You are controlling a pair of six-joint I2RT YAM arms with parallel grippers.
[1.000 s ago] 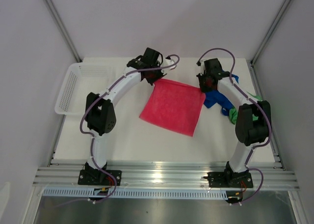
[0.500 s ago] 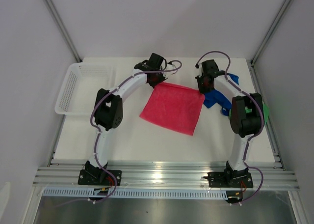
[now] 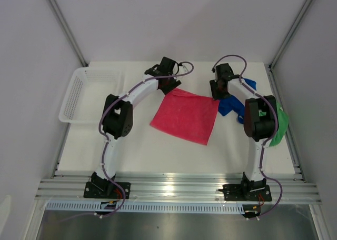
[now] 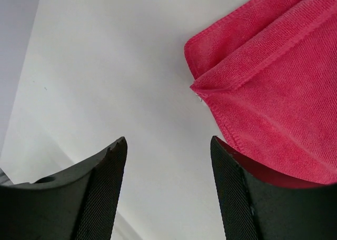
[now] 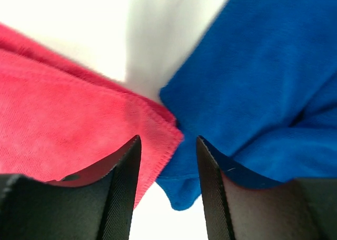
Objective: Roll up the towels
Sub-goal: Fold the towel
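Pink-red towel (image 3: 185, 116) lies flat mid-table. My left gripper (image 4: 167, 144): jaws wide, nothing between, just beside its folded far-left corner. My right gripper (image 5: 168, 142): jaws parted, empty, above the far-right corner touching the blue towel (image 5: 263, 82). Green towel (image 3: 280, 129) sits partly behind my right arm.

1 mesh basket (image 3: 73, 99) — left edge, white table (image 3: 142, 151)

The left arm (image 3: 122, 100) and right arm (image 3: 256, 119) rise from the near edge of the surface (image 3: 137, 150) and bend toward its far edge. Both the left claw (image 4: 168, 145) and right claw (image 5: 167, 142) point down, fingers parted, gripping nothing.
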